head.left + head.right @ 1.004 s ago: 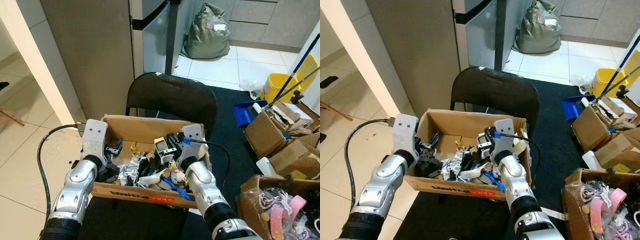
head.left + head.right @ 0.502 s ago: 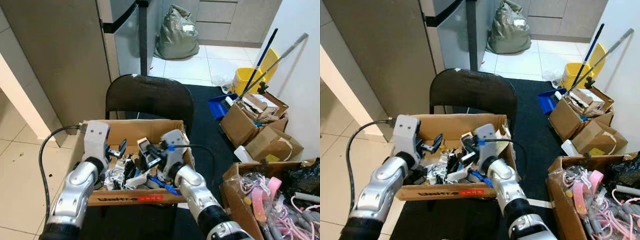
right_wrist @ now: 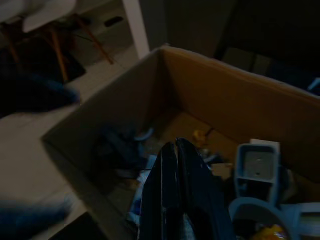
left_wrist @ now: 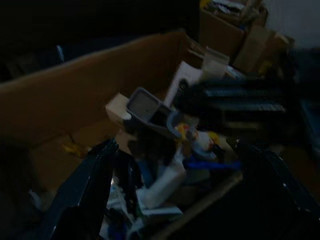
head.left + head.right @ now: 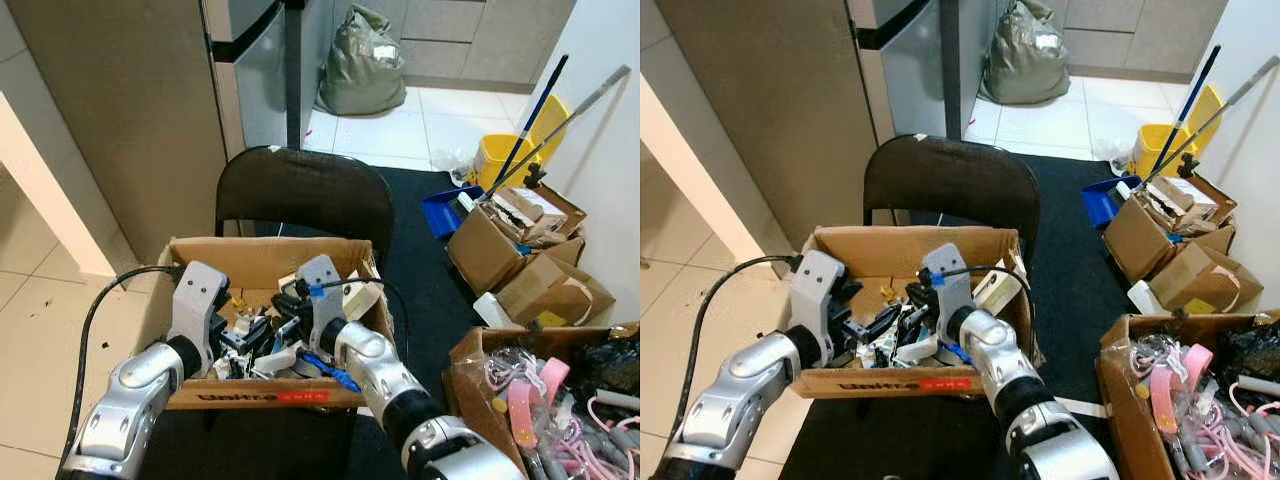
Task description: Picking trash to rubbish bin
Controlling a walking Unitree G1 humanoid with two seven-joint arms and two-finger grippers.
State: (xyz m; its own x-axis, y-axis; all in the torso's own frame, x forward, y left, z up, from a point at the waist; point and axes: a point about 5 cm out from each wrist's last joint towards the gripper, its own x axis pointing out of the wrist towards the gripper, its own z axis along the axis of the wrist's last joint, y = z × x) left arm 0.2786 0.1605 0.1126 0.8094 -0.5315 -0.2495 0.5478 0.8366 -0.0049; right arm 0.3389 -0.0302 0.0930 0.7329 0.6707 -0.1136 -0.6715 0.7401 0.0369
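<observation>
An open cardboard box [image 5: 265, 250] full of mixed trash stands on the seat of a black chair [image 5: 300, 190]. The trash includes white plastic pieces, a blue strip [image 5: 325, 365] and a grey-and-white part [image 4: 147, 107]. My left gripper [image 5: 245, 335] reaches in over the box's left side. It is open, with its fingers [image 4: 85, 190] spread wide above the heap and nothing between them. My right gripper [image 5: 285, 300] is inside the box near its middle. Its fingers [image 3: 175, 200] are pressed together, shut, with nothing seen between them.
A grey fridge [image 5: 250, 60] rises behind the chair, and a stuffed green-grey bag [image 5: 365, 65] lies beyond it. A yellow mop bucket [image 5: 500, 160], a blue dustpan [image 5: 440, 210] and several cardboard boxes [image 5: 520, 260] crowd the right. A box of pink items [image 5: 520, 400] is near right.
The camera has swung and settled. My left gripper has moved inward over the heap toward the box's middle, and my right gripper has shifted left, deeper into the box.
</observation>
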